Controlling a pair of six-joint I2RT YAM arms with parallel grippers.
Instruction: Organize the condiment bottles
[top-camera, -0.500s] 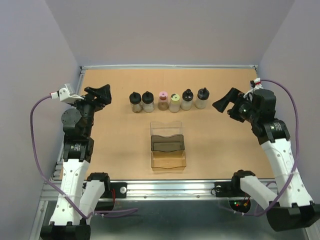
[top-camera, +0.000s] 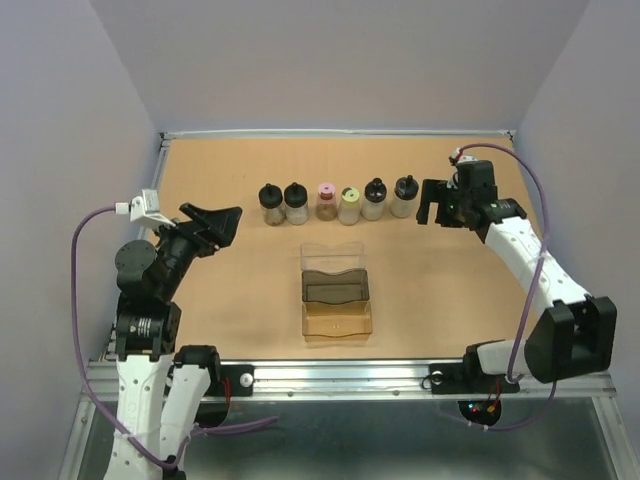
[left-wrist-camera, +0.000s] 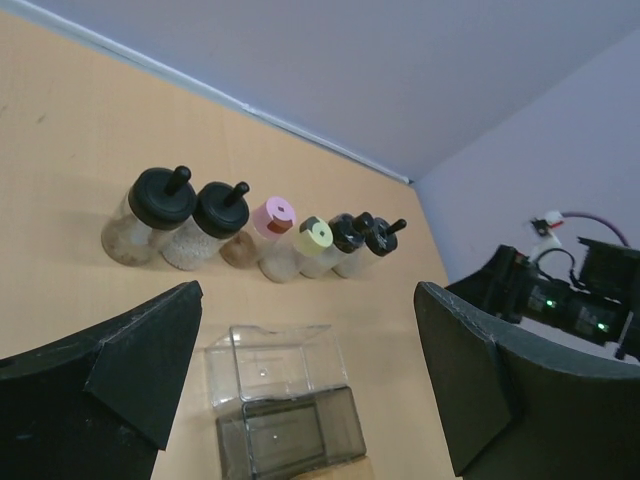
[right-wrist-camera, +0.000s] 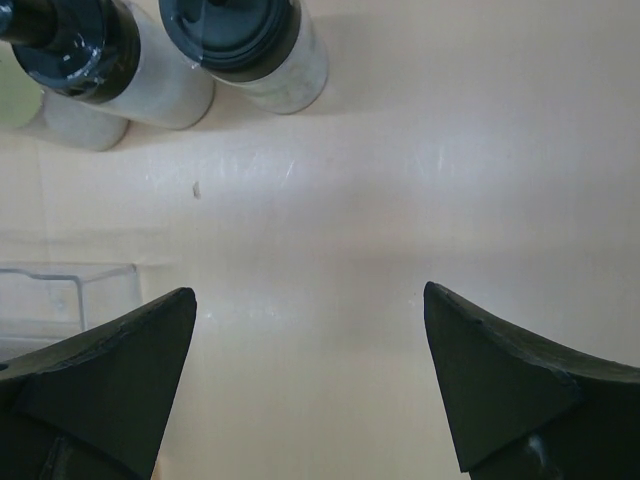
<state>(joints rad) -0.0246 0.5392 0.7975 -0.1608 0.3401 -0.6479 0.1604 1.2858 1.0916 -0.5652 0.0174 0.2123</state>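
You have bright, even light from above; the bottles (top-camera: 349, 206) cast only short, soft shadows on the table (top-camera: 230, 290). In the right wrist view the table glares pale, and the near fingers (right-wrist-camera: 100, 390) look dark and slightly blurred.

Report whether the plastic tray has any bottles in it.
Empty. The tray shows only its own clear walls, and all six bottles stand in a row on the table behind it.
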